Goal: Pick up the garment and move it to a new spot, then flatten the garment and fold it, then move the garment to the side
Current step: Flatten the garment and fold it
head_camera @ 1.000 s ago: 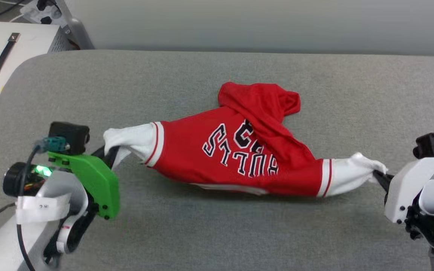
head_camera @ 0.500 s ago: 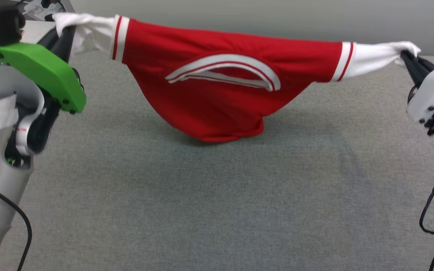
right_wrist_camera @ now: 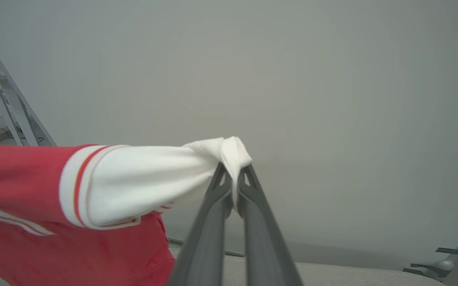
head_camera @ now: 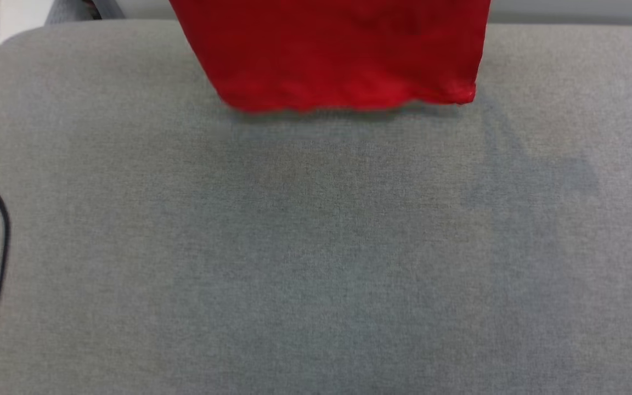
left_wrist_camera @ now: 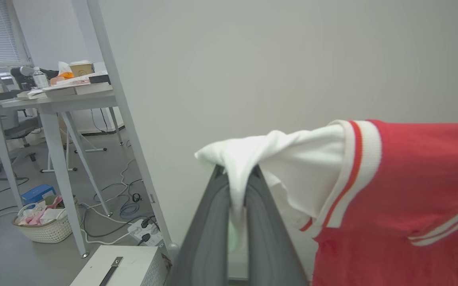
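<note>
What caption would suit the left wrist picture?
Left claw pinches a white sleeve of the garment, lifted before a pale wall.

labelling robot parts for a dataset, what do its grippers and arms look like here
Left gripper: two long dark grey fingers, broad at the base, narrowing to the tips. Right gripper: matching dark grey fingers with small triangular cut-outs near the tips. Thin black cables run along the head view's side edges.

Left tool (left_wrist_camera: pixel 237 176) pinched tight on white sleeve end of garment (left_wrist_camera: pixel 412 178), cloth bunched over tool tip. Striped trim and red body hang right. Pale wall (left_wrist_camera: pixel 253 59) behind. Far left: cluttered table (left_wrist_camera: pixel 54 104), basket (left_wrist_camera: pixel 46 232) on floor. White box (left_wrist_camera: pixel 133 270) at bottom edge.
</note>
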### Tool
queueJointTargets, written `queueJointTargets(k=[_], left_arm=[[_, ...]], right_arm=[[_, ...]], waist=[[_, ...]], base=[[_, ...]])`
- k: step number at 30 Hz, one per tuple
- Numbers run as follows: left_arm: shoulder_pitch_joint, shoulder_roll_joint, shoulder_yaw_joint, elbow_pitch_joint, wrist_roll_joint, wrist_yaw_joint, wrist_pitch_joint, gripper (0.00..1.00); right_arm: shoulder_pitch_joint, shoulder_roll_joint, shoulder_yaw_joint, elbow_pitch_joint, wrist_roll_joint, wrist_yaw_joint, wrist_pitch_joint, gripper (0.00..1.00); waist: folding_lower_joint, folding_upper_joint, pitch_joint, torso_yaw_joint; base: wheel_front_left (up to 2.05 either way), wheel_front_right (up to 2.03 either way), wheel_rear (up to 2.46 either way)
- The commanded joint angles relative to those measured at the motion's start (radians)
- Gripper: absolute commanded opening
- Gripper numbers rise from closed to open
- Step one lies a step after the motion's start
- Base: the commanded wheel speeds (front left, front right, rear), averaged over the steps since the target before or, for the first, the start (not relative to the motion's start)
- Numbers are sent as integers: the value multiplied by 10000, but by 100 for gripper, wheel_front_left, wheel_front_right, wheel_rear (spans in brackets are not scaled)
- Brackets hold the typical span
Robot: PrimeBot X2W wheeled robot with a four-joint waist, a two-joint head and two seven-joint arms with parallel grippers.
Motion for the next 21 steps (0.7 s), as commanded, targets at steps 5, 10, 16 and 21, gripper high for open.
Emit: queueJointTargets(k=[5, 10, 16, 21], left_arm=[[-1745, 198, 174, 1131, 449, -331, -876, 0], [-2707, 207, 245, 1895, 536, -559, -1404, 0], [-2929, 2, 335, 2712, 289, -671, -1520, 0], [-2636, -230, 229, 3345, 98, -890, -1466, 0]], right_arm=[[-2071, 224, 162, 1203, -355, -7, -903, 0], [-3217, 510, 62, 1994, -642, -7, -1593, 0], [-3894, 764, 164, 3026, -852, -7, -2004, 0], [-3913, 932, 370, 4063, -819, -7, -2485, 0]], waist=[[-2, 0, 1297, -439], [-2, 0, 1949, -544], [-2, 0, 2645, -614], [-2, 0, 2989, -626]], base=[[0, 0, 0], [0, 0, 0], [0, 0, 0], [0, 0, 0]])
